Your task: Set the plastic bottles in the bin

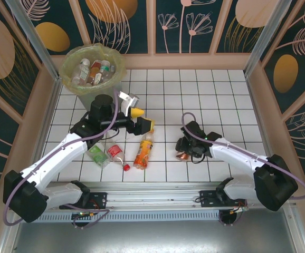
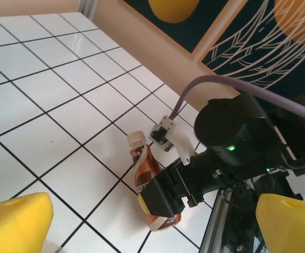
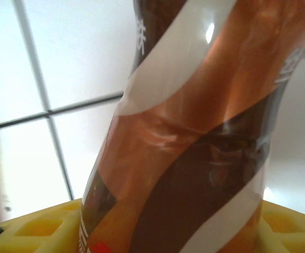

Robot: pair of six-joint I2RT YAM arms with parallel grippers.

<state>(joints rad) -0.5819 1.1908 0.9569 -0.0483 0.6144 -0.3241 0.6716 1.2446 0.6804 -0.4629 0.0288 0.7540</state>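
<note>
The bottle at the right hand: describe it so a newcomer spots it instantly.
On the white tiled table, look right of centre, where the right hand reaches down. Between its fingers lies a clear plastic bottle with a brown-and-white swirled label and a cream cap. It lies alone, while the orange, red and green bottles cluster left of centre.

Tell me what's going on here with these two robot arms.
Several plastic bottles already sit in the bin. The right gripper grips a brown-labelled bottle lying on the table. The left gripper hangs open near three others: the green bottle, the red bottle and the orange bottle.
</note>
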